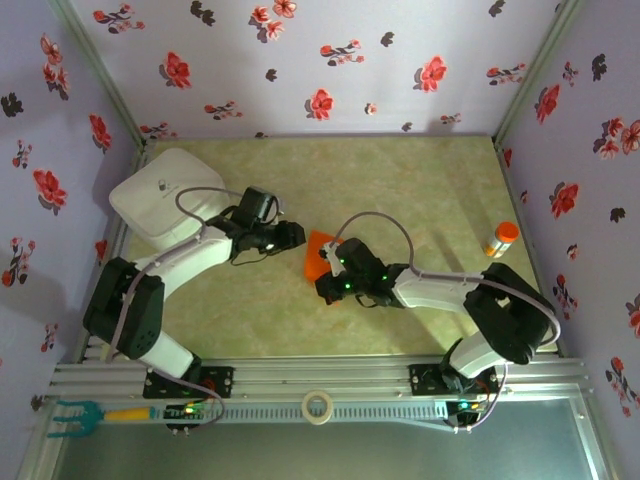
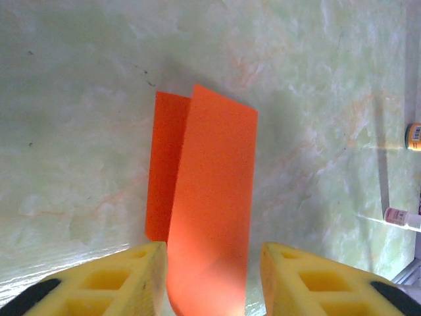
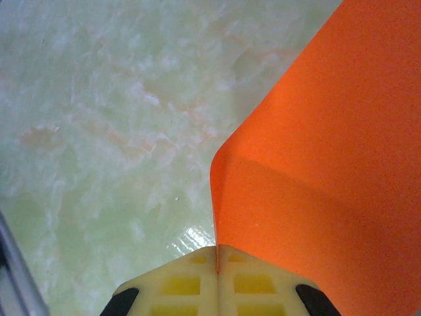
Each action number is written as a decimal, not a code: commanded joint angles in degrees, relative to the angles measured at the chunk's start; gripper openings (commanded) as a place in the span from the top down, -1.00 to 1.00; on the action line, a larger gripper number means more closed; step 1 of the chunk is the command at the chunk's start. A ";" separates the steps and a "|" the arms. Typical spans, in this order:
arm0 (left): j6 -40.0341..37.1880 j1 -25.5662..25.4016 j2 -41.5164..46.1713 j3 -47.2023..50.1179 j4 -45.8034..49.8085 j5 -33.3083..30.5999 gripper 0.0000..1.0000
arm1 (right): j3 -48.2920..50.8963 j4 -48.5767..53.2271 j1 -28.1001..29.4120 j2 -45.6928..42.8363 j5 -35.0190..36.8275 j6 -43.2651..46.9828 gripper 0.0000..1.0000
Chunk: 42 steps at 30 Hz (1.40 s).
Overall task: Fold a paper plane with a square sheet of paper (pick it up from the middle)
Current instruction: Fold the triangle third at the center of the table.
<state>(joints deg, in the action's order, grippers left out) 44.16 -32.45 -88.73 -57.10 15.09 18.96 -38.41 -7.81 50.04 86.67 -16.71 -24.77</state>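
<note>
Item inspected: the square sheet of paper [image 1: 318, 252], bright orange, located near the middle of the tabletop [image 1: 420, 190] between the two hands. The left hand [image 1: 292, 236] stands at its 10 o'clock and the right hand [image 1: 328, 285] at its 6 o'clock. A small orange-capped bottle [image 1: 502, 238] stands well apart at 3 o'clock and plays no part in the work. Condition of the sheet: already folded once, since the left wrist view shows a broad upper layer overlapping a narrower strip at its 9 o'clock side. Handling assessment: very light, thin and limp. In the right wrist view it bows and kinks just beyond the grip, so it will sag or swing when held by one edge alone. It is judged easy to crumple or tear under a hard or twisting pinch, and smooth enough to slide between flat pads. Recommended hold: on a free edge near the fold line, with pads flat and clear of the crease, and with the second hand supporting the opposite edge. Right hand [image 3: 218, 263]: fingers fully closed, pinching one edge of the sheet in the seam between them. Left hand [image 2: 214, 280]: fingers parted to a moderate gap, with the sheet's lower end running between them. The paper lies close beside the 9 o'clock finger [image 2: 141, 280] and shows clear daylight at the other, so no clamping is evident and this hand holds nothing.
</note>
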 commanded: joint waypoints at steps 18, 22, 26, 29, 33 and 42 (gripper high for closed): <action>-1.90 -2.49 -14.42 -9.17 -2.80 9.16 0.50 | 4.20 -0.77 -2.21 -1.69 -6.65 -1.36 0.93; -1.96 -2.93 -18.50 -10.56 -3.36 9.88 0.59 | 4.55 -1.58 -2.41 -1.70 -6.84 -1.59 0.93; -1.59 -3.50 -21.76 -11.87 -4.02 10.83 0.62 | 4.85 -2.57 -2.62 -1.08 -7.45 -2.10 0.93; -1.73 -3.94 -24.07 -12.33 -4.20 10.86 0.64 | 5.10 -3.39 -2.72 -0.80 -7.80 -2.47 0.93; -1.77 -4.10 -26.34 -11.83 -3.52 9.76 0.66 | 5.14 -3.41 -2.93 -0.71 -7.68 -2.47 0.93; -2.25 -4.04 -26.78 -8.84 -2.88 7.85 0.67 | 4.70 -2.69 -3.87 -0.10 -4.96 -3.86 0.93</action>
<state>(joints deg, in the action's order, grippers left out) 43.07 -36.29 -114.41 -67.85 10.59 28.56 -34.02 -9.76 46.92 86.11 -23.24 -27.53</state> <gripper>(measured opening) 0.164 0.060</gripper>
